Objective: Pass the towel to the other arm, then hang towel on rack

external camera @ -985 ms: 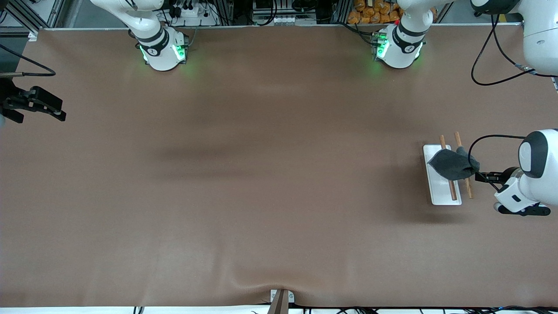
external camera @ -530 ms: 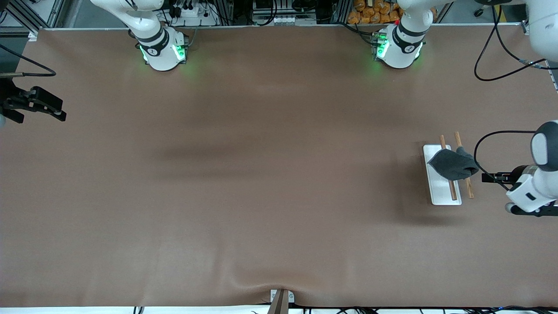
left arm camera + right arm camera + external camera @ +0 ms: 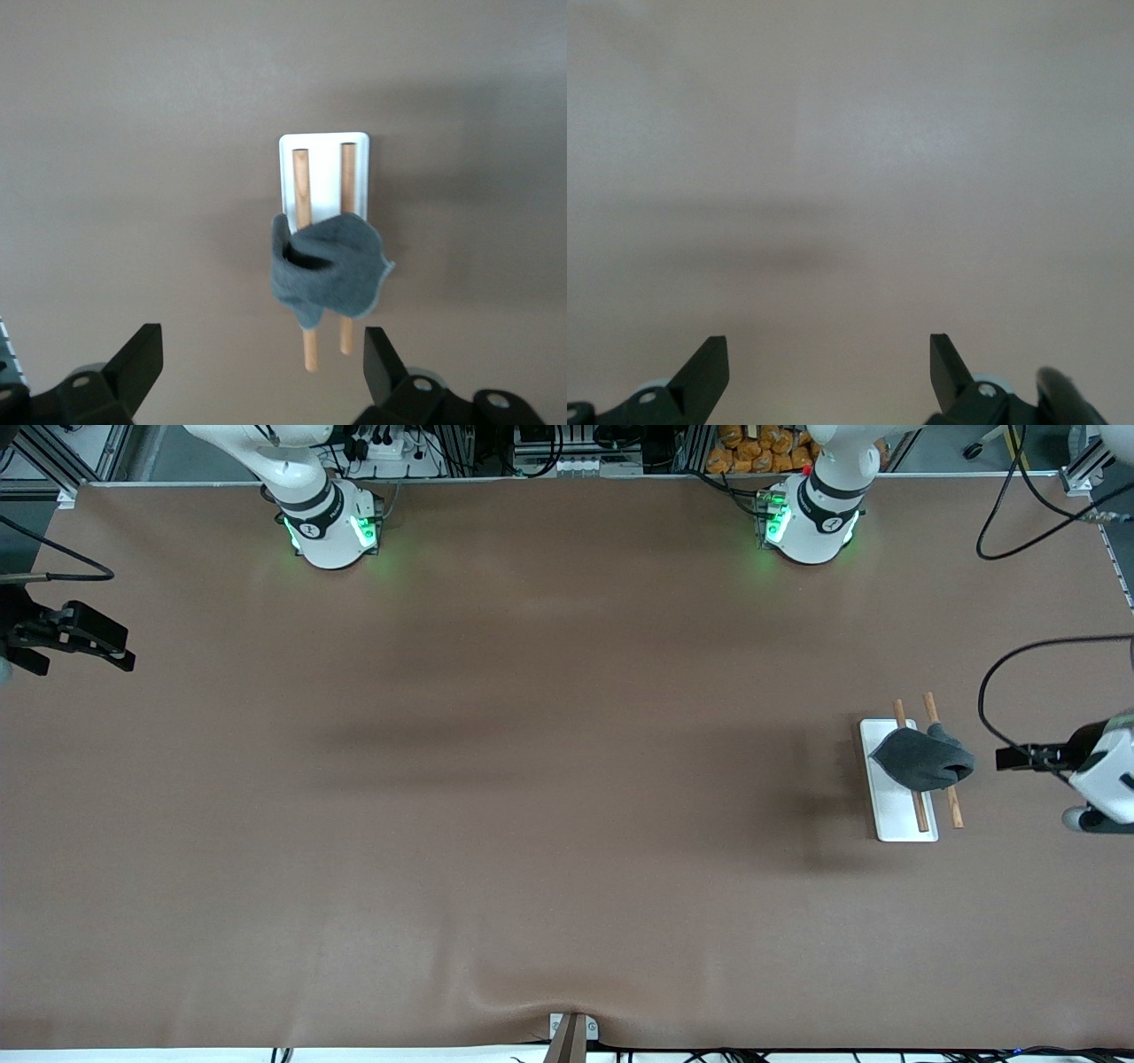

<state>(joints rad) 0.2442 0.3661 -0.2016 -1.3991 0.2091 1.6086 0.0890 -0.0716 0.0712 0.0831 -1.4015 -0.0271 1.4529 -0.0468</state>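
Observation:
The dark grey towel (image 3: 921, 757) lies draped over the two wooden rods of the rack (image 3: 891, 816), near the left arm's end of the table. In the left wrist view the towel (image 3: 328, 270) wraps both rods above the rack's white base plate (image 3: 323, 146). My left gripper (image 3: 1003, 759) is open and empty over the bare table beside the rack, apart from the towel; its fingertips (image 3: 146, 347) frame the rods' ends. My right gripper (image 3: 120, 657) waits open at the right arm's end of the table, and its fingers (image 3: 713, 354) show only bare table between them.
A brown mat (image 3: 532, 779) covers the whole table. A black cable (image 3: 988, 700) loops from the left arm above the table near the rack. A small bracket (image 3: 571, 1032) sits at the table's edge nearest the front camera.
My left gripper has drawn back from the rack toward the left arm's end of the table, staying open. The towel stays on the rods. The right arm has not moved.

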